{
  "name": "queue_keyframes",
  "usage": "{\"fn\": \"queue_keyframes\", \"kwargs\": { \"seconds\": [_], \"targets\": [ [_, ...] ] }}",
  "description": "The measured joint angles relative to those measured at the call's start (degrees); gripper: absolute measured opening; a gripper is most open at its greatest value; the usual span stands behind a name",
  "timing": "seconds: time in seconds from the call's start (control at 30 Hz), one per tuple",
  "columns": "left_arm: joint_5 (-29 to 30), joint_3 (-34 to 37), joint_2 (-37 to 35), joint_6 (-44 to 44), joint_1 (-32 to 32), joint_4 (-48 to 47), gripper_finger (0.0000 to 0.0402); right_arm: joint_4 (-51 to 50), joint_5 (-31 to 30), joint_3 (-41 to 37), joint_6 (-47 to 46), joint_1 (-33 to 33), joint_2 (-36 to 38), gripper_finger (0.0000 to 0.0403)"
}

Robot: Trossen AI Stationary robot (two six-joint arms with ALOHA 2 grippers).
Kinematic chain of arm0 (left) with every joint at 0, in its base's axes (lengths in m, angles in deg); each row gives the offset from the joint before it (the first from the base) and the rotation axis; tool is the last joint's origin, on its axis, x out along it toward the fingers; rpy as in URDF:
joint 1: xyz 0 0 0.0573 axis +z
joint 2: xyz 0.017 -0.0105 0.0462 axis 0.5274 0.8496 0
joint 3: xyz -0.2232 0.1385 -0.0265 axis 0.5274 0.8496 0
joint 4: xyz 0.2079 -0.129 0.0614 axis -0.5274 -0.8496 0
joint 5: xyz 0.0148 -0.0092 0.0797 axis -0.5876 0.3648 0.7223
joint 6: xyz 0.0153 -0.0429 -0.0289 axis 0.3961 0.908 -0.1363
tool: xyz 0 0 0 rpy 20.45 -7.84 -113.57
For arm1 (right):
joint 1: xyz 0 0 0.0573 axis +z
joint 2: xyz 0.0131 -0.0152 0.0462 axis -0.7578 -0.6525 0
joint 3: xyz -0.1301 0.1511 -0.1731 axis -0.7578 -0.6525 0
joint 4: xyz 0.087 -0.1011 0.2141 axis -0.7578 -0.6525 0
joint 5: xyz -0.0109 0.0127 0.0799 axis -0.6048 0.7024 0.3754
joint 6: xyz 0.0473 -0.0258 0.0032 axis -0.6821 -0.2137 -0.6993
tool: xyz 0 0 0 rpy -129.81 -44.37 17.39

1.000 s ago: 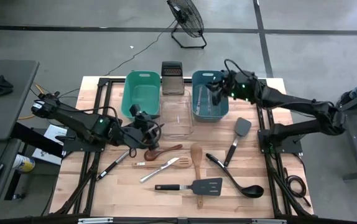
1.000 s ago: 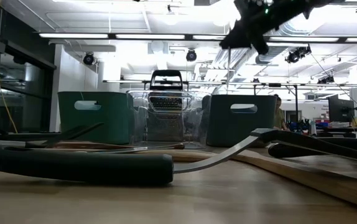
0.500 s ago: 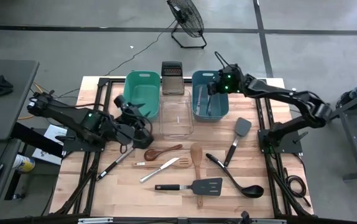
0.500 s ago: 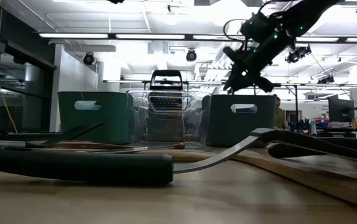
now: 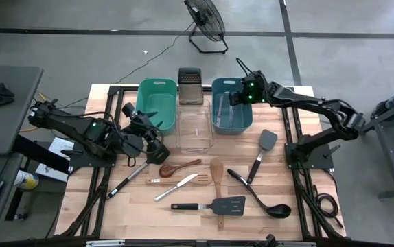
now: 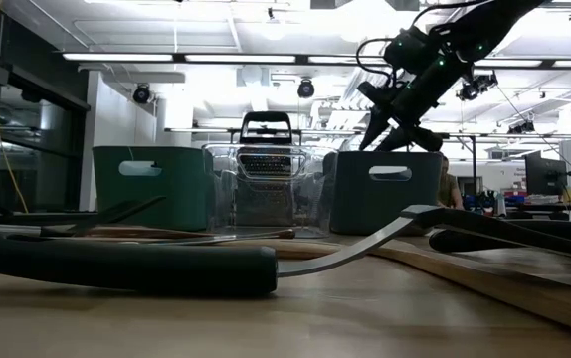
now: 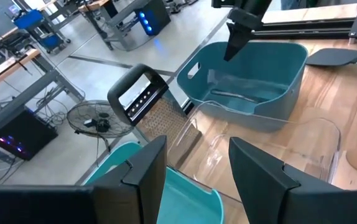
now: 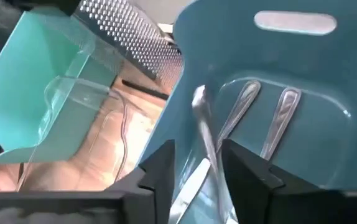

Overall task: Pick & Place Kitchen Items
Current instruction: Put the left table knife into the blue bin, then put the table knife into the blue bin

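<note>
My right gripper (image 5: 235, 100) hangs over the blue tub (image 5: 219, 122), opening around a silver utensil (image 8: 201, 118); it also shows in the low view (image 6: 390, 117). Two more silver utensils (image 8: 272, 118) lie on the tub's floor. My left gripper (image 5: 152, 130) is open and empty, raised beside the near side of the teal tub (image 5: 157, 103). On the table lie a dark wooden spoon (image 5: 181, 165), a wooden spatula (image 5: 217, 171), a silver knife (image 5: 176, 187), black turners (image 5: 209, 205) (image 5: 262, 147) and a black ladle (image 5: 259, 197). My right gripper no longer pinches the silver utensil's shaft (image 8: 209, 158) between its two fingers. The fingers slant down from above into the tub's opening. The utensil runs on past the fingertips, along them, and its rounded end (image 8: 198, 98) hangs clear above the tub's floor.
A clear tub (image 5: 195, 129) stands between the teal and blue tubs, with the steel box grater (image 5: 189, 85) upright behind it. A black-handled utensil (image 5: 125, 180) lies near the table's left side. A fan (image 5: 206, 19) stands on the floor beyond the far edge.
My right gripper has come down from high above onto the blue tub's opening, its arm folding upward at the elbow. My left gripper has drawn back from the dark wooden spoon toward the table's far left, beside the teal tub.
</note>
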Motion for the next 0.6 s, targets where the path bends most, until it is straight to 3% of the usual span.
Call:
{"fn": "queue_keyframes", "kwargs": {
  "seconds": [0.23, 0.6],
  "targets": [
    [-1.1, 0.0, -1.1, -0.1, 0.0, -0.7, 0.0171, -0.2, 0.1, 0.0, -2.2, 0.0, 1.4, 0.0151],
    [-9.9, 0.1, -2.4, 0.0, 0.0, -2.0, 0.0171, -2.7, 1.3, 0.0, -0.8, 0.1, 13.3, 0.0139]
  ]
}}
